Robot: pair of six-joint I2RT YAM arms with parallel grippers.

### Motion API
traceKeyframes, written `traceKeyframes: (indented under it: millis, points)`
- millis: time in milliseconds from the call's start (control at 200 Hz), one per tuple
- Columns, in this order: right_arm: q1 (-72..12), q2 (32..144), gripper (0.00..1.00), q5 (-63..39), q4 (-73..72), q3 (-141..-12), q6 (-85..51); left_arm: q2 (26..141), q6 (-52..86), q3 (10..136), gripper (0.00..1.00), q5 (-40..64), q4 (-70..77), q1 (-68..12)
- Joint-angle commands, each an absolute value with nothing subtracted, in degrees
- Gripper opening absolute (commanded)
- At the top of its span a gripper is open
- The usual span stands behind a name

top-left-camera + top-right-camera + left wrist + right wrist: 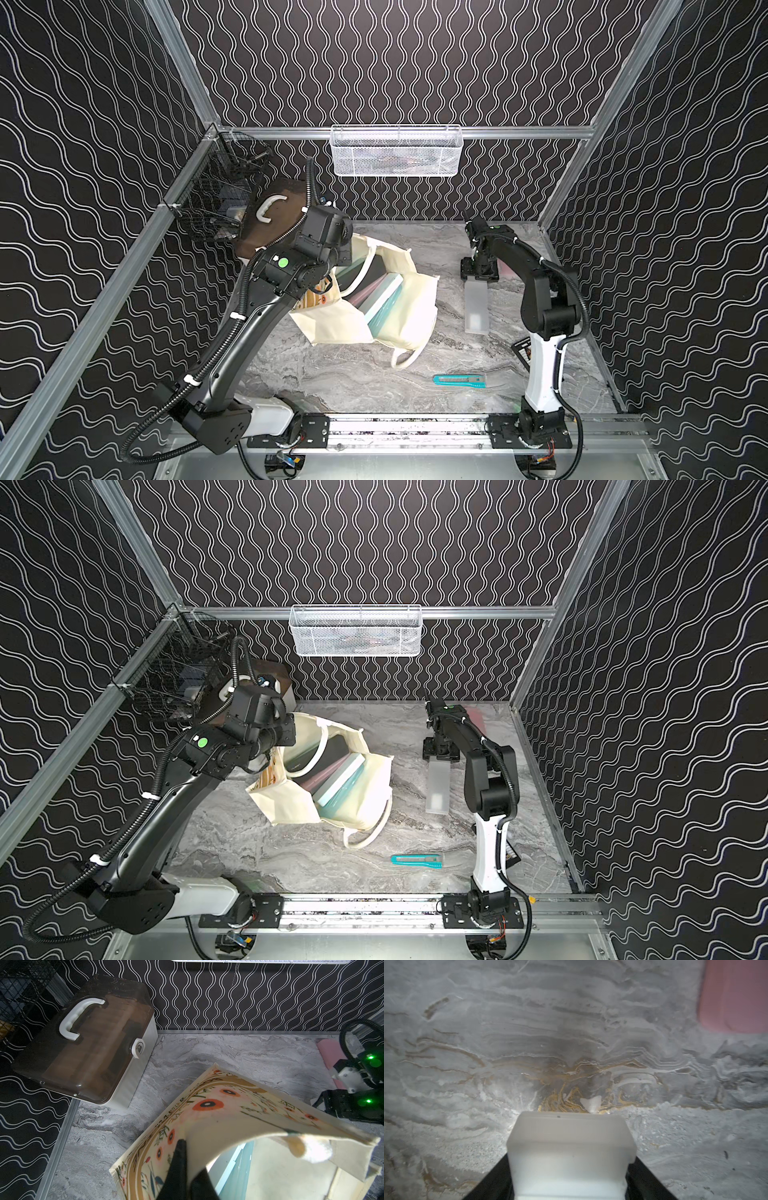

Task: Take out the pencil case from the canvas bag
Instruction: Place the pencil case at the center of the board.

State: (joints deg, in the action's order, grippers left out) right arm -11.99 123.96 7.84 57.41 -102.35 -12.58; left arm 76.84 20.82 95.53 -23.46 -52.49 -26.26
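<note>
The cream canvas bag (409,320) (365,800) lies open on the marble table, with several books (376,295) showing inside. My left gripper (190,1165) is shut on its floral-printed wall (218,1118), one black finger on each face, and holds that edge up. In both top views the left wrist hides those fingers. The pencil case (476,307) (438,787) (571,1147) is a frosted translucent box out of the bag, to its right. My right gripper (477,279) (571,1169) is shut on its far end, low over the table.
A brown-lidded white box with a handle (270,216) (87,1043) stands at the back left beside a black wire basket (220,199). A white mesh basket (395,151) hangs on the back rail. A teal utility knife (459,380) lies front right, a pink item (735,995) back right.
</note>
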Motion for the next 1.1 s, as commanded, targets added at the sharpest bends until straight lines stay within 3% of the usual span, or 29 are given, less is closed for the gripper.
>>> traceKeyframes:
  millis: [0,55,130,175,395,781,1096]
  points:
    - [-11.74,125.48,0.7,5.26,58.37,-103.01,-11.95,75.84,19.99,95.54,0.0,-23.82,-48.5,-26.21]
    - [-11.7,126.05,0.77,4.83,58.17,-102.92,-12.08,75.84,19.81,95.58,0.0,-23.59,-48.51,-26.24]
    - [-11.69,126.19,0.95,4.4,58.06,-102.75,-12.3,76.01,19.6,95.74,0.0,-23.38,-48.6,-26.25]
    - [-11.69,126.05,0.99,4.57,57.93,-102.7,-12.61,76.07,19.43,95.76,0.0,-23.16,-48.57,-26.19]
    - [-11.78,118.21,0.99,6.9,54.3,-97.43,-15.78,77.33,19.25,97.3,0.0,-22.33,-48.08,-26.27]
    - [-14.49,90.94,0.94,8.54,41.84,-68.4,-27.68,83.69,16.18,103.86,0.0,-23.02,-46.91,-26.16]
    - [-18.06,85.72,0.92,7.44,41.77,-57.92,-29.84,87.19,16.46,106.97,0.0,-23.25,-46.85,-26.03]
